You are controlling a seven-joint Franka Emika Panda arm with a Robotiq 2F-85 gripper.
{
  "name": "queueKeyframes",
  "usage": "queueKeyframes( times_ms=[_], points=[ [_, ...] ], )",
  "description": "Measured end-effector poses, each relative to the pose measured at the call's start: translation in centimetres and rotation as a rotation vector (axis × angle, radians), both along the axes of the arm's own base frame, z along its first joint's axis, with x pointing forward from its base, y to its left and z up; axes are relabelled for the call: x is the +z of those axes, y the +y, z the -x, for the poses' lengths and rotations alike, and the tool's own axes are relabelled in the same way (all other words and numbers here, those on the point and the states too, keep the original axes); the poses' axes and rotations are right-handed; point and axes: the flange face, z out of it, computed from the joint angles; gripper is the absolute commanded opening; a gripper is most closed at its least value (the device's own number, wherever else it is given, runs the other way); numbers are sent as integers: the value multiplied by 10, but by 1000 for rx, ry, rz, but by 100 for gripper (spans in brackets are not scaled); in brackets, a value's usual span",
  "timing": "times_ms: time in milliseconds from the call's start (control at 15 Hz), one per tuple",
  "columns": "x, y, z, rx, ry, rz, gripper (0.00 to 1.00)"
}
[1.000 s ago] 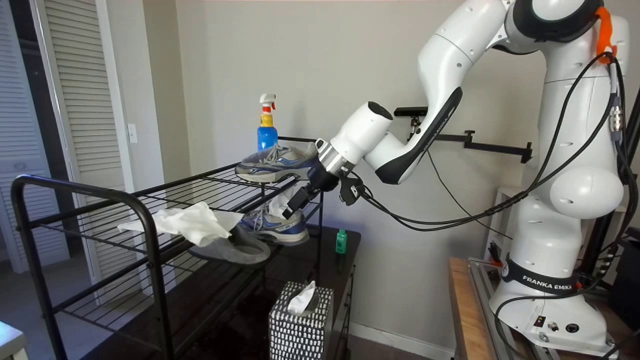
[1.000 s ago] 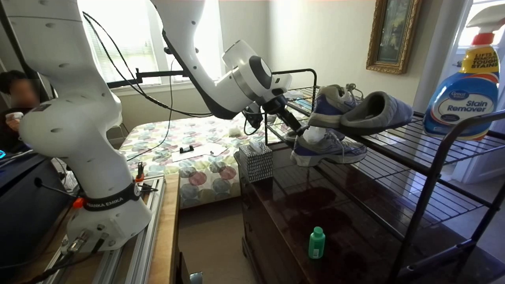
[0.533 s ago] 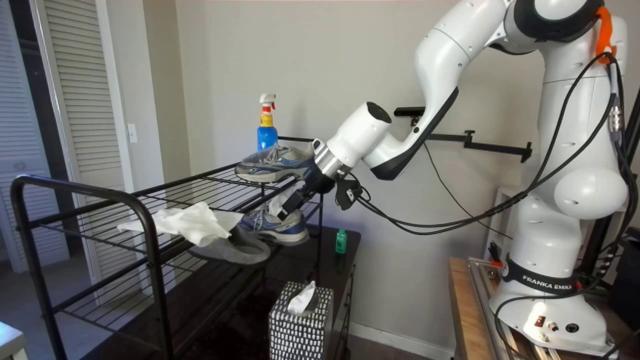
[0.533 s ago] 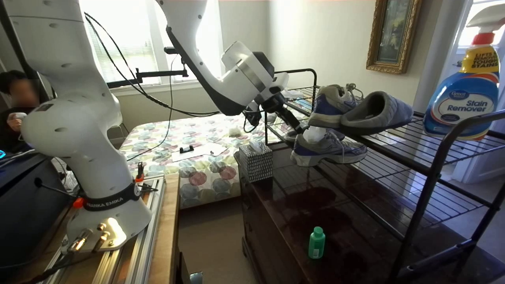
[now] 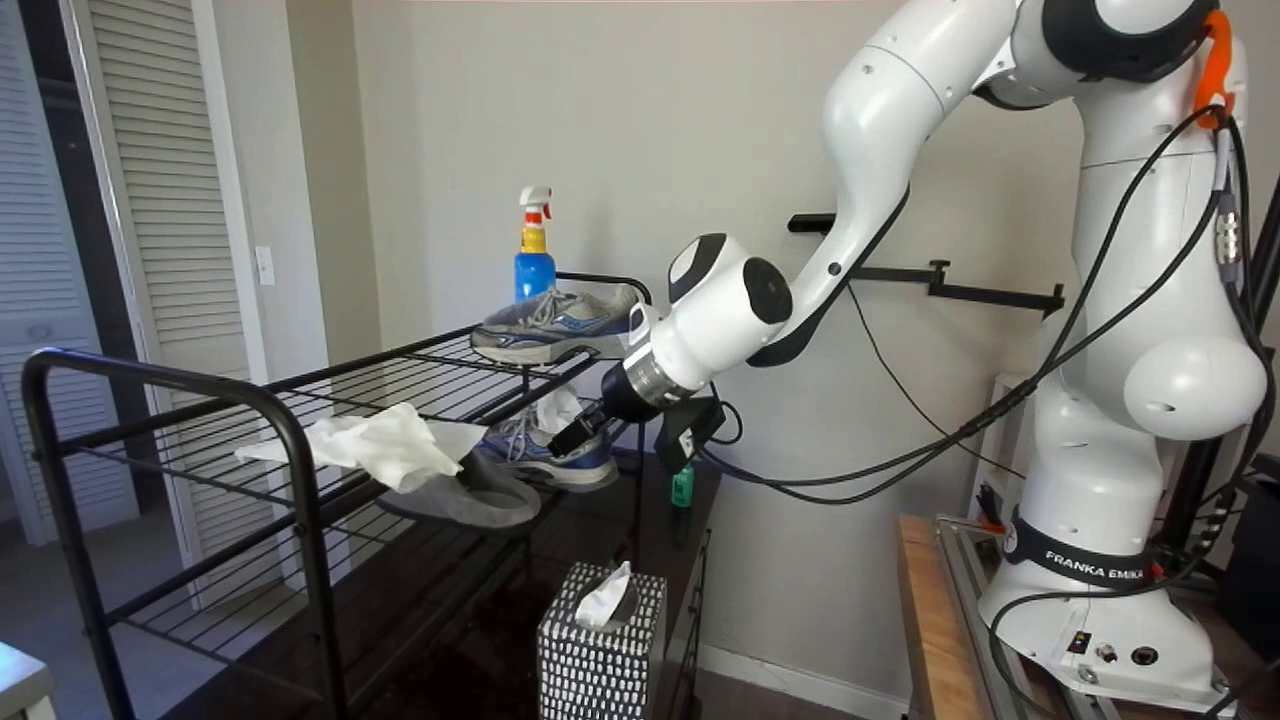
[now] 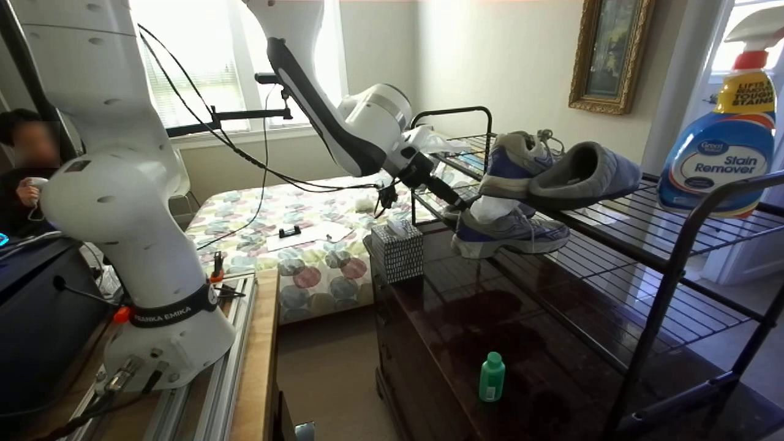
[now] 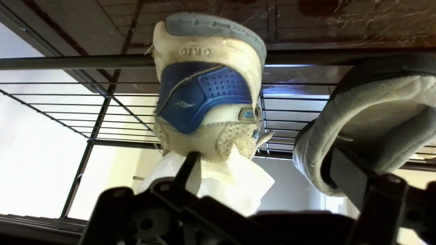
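Lower and more level than a second ago, the black two-finger gripper (image 5: 562,440) overlaps, in an exterior view, the blue-and-grey mesh running shoe (image 5: 560,468) on the black wire rack (image 5: 318,560). In an exterior view, crumpled white tissue (image 6: 492,209) pokes from that shoe's opening near the gripper. The wrist view shows the jaws wide, one finger (image 7: 189,165) overlapping the tissue, the other a grey fabric slipper (image 7: 335,126).

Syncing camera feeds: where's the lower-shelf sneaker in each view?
In an exterior view: sneaker left of centre, heel to the right.
In an exterior view: sneaker right of centre, heel to the left.
Wrist view: sneaker upper middle, sole uppermost.
Shared landmark: white tissue at its collar.
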Motion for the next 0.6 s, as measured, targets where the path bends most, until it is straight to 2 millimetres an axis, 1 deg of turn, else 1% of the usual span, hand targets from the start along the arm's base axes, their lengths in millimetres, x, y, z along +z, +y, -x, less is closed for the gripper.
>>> queueKeyframes(
  times_ms=[200, 400, 600],
  points=[
    [-20, 6, -3, -59, -66, 61, 100],
    [-35, 3, -5, -111, -91, 93, 100],
    [-40, 1, -5, -150, -104, 59, 100]
  ],
)
